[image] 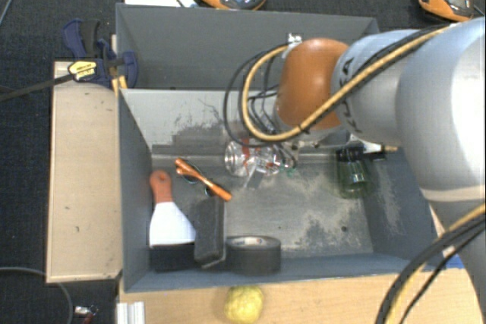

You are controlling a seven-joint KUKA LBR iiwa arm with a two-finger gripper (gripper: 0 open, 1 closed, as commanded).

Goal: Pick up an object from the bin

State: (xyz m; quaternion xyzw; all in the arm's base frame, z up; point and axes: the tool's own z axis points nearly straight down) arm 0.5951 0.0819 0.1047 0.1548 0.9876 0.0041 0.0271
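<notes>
My gripper (282, 157) reaches down from under the orange wrist cover into the middle of the bin, near the back. A clear, shiny crumpled plastic thing (244, 159) lies right against its left side; whether the gripper holds it I cannot tell. A small green glass bottle with a black cap (353, 174) lies to the right of the gripper, partly under the arm. An orange stick (202, 178) lies slanted on the floor to the left of the clear thing.
Along the bin's front left lie a white brush with an orange handle (165, 218), a black block (209, 230) and a black tape roll (255, 253). The arm and its cables cover the bin's right and back right.
</notes>
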